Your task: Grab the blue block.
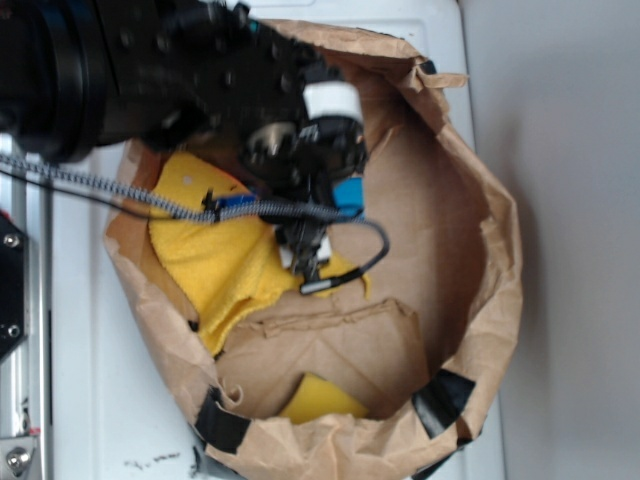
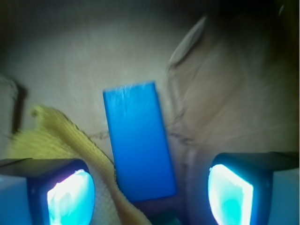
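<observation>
Two fingers (image 2: 61,192) of the pincer (image 2: 150,194) stand wide apart at the bottom of the wrist view, one at each lower corner, their pads glowing pale. Nothing is held between them. The block (image 2: 138,140) lies flat just ahead of the gap and partly inside it, long side running away from the pincer, tilted a little. Its near end sits about midway between the fingers as the wrist view shows it, but touches neither finger. A yellow cloth (image 2: 70,140) lies beside the left-hand finger, its edge running up to the block's near corner. Brown paper lies under and beyond the block.

From outside, the black arm reaches down into a torn paper bag (image 1: 470,230) lying open on a white surface (image 1: 110,400). The pincer (image 1: 305,250) hangs over the cloth (image 1: 220,260), and a bit of the block (image 1: 348,192) shows beside the wrist. A braided cable (image 1: 100,185) trails across the arm.
</observation>
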`<act>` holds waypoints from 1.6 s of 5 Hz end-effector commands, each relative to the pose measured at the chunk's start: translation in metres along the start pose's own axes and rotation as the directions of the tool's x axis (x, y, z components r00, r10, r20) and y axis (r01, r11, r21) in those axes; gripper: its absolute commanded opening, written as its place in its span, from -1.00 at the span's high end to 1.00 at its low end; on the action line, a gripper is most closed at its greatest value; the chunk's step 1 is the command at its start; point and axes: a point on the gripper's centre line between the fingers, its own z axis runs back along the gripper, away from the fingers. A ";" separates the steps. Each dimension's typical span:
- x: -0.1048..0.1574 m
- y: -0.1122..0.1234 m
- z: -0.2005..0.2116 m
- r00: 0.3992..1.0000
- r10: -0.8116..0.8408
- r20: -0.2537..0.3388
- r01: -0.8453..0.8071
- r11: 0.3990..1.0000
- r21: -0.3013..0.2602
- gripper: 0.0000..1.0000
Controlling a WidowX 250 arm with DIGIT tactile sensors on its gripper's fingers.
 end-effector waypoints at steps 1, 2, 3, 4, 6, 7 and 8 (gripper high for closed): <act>0.011 -0.011 -0.012 0.999 0.016 0.046 -0.018 0.999 0.039 0.56; 0.012 -0.012 -0.008 0.998 0.026 0.056 -0.028 0.999 0.036 1.00; 0.014 -0.015 -0.009 0.997 0.031 0.075 -0.033 0.999 0.033 1.00; 0.019 -0.017 -0.001 0.997 0.040 0.065 -0.041 0.999 0.018 1.00; 0.025 -0.014 0.074 0.998 0.062 0.012 -0.059 0.986 -0.154 1.00; 0.027 -0.010 0.089 0.998 0.059 -0.010 -0.060 0.980 -0.191 1.00; 0.023 -0.008 0.095 0.999 0.041 0.009 -0.039 0.979 -0.199 1.00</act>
